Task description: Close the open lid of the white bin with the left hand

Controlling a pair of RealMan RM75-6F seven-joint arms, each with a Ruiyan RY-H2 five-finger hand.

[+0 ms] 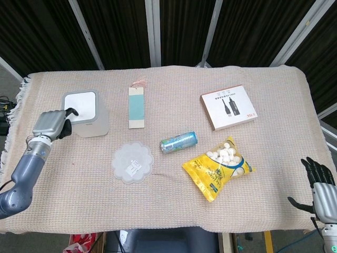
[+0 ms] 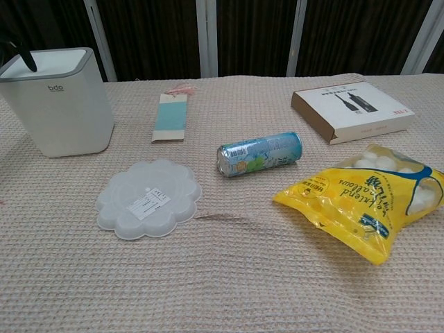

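From above, the head view shows both hands: the left hand (image 1: pixel 50 124) at the left edge of the frame, and the right hand (image 1: pixel 320 184) in the lower right corner, over the table's edge, fingers spread and holding nothing. The chest view shows neither hand whole; only dark fingertips (image 2: pixel 28 61) poke in at the upper left, over the bin's (image 1: pixel 83 110) back rim. That lower view does show the bin's front wall with a small printed logo, a wall the overhead view shows only at a slant.

The table (image 1: pixel 274 147) is covered by a beige woven cloth, with dark curtains and pale metal posts behind it. On the cloth lie a blue card (image 1: pixel 137 107), a flat box (image 1: pixel 229 107), a can (image 1: pixel 179 142) on its side, a clear scalloped plastic lid (image 1: pixel 132 163) and a yellow snack bag (image 1: pixel 217 167).

The bin stands in the upper left of the frame, its lid (image 1: pixel 80 100) lying flat and shut. The left hand sits just beside its left side, fingers loosely curled, dark fingertips touching the lid's edge; it grips nothing.
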